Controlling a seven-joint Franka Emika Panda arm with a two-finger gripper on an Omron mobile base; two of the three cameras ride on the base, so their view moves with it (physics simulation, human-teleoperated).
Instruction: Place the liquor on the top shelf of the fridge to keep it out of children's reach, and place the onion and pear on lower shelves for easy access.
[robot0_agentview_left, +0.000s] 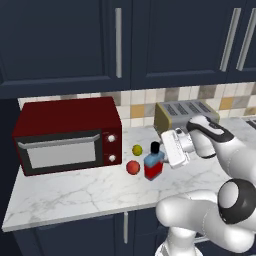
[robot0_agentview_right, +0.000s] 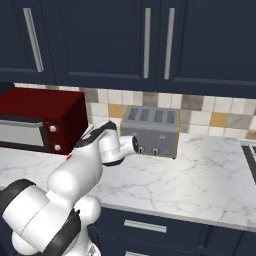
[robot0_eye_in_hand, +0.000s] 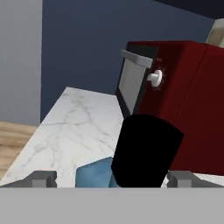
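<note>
Gripper (robot0_eye_in_hand: 111, 178) spread wide around the liquor (robot0_agentview_left: 154, 162) cap, seemingly not touching; onion (robot0_agentview_left: 132, 167) and pear (robot0_agentview_left: 137, 149) just beside; desk (robot0_agentview_left: 75, 192) front open.

- The liquor (robot0_agentview_left: 153, 166) is blue with a red label and a black cap.
- The onion (robot0_agentview_left: 132, 167) is red; the pear (robot0_agentview_left: 137, 149) is yellow-green.
- The microwave (robot0_agentview_left: 70, 134) is dark red with white knobs.
- The counter (robot0_agentview_left: 75, 192) is white marble with grey veins.
- The toaster (robot0_agentview_right: 151, 130) is grey and olive.
- The cabinets (robot0_agentview_left: 60, 45) are dark navy.
- The backsplash (robot0_agentview_right: 210, 116) has beige, grey and orange tiles.
</note>
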